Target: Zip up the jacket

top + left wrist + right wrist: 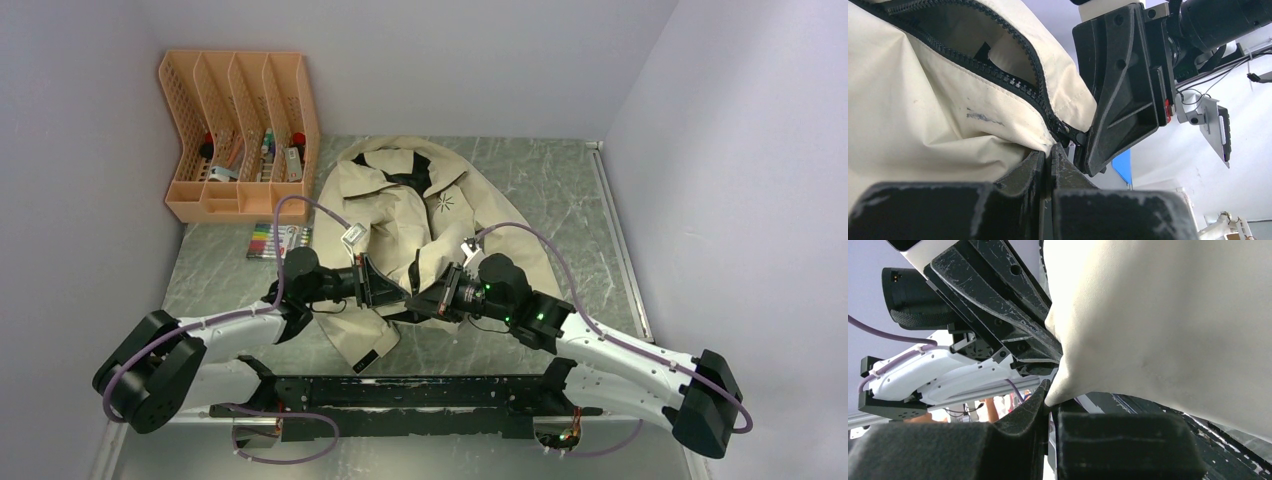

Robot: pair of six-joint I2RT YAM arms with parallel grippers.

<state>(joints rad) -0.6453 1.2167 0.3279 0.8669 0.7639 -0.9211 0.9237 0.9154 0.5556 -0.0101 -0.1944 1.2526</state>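
The cream jacket point(395, 215) lies spread on the table, collar far, with a small dark starburst logo point(441, 203) on the chest. Its dark zipper point(998, 75) stands open above the slider point(1074, 136). My left gripper point(392, 290) point(1050, 152) is shut on the cream fabric at the zipper's lower end, just below the slider. My right gripper point(418, 298) point(1048, 391) faces it from the right and is shut on the zipper's pull tab. The two grippers nearly touch over the lower front of the jacket.
An orange file organizer point(240, 135) holding small items stands at the back left. A pack of coloured markers point(278, 240) lies in front of it. A black bar point(400, 392) runs along the near edge between the arm bases. Walls close in on the left, far side and right.
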